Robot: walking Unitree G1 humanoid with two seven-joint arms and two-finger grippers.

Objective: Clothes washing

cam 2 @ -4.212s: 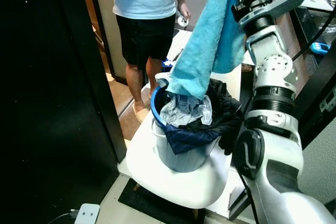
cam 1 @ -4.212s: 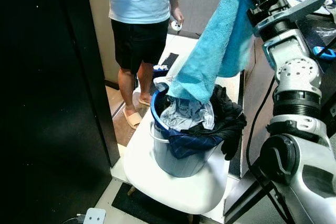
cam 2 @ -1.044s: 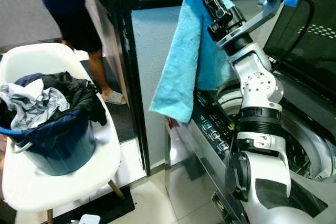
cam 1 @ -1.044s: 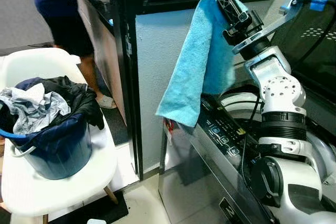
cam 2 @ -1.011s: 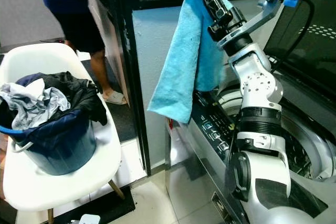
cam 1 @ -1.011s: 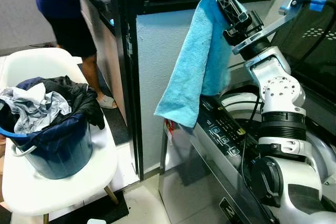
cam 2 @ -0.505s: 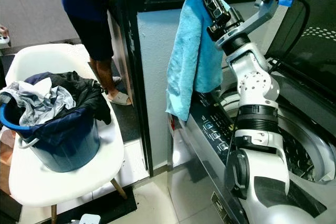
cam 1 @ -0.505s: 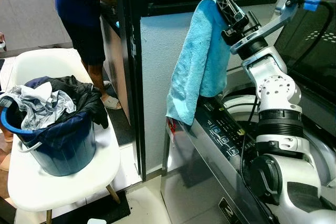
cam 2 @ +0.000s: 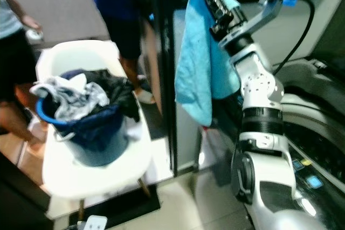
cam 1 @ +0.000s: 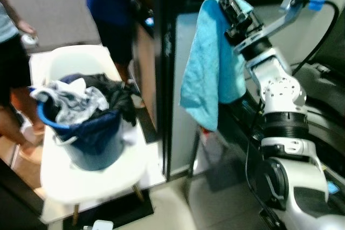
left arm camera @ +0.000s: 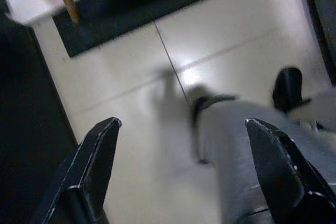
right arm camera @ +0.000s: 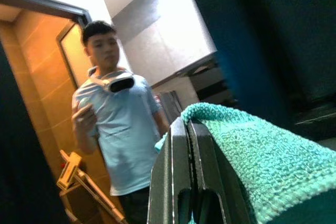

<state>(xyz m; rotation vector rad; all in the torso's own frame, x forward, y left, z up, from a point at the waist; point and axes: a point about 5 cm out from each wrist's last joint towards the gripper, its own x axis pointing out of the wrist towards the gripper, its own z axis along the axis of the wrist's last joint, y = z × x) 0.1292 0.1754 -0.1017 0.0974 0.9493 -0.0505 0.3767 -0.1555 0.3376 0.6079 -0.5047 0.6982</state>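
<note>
A blue towel [cam 1: 209,74] is held raised beside the washing machine [cam 1: 323,127], clamped between the together fingers of the right tool [cam 1: 230,5], while the left tool [left arm camera: 184,166] hangs apart above the floor [left arm camera: 157,103].

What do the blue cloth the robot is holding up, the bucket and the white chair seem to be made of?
The blue cloth, pinched in the right gripper, looks like terry or microfibre: its surface is looped and nubbly in the right wrist view. The bucket looks like smooth plastic, matte grey-blue with a brighter blue rim. The chair seems to be glossy moulded plastic, on legs that look wooden.
</note>
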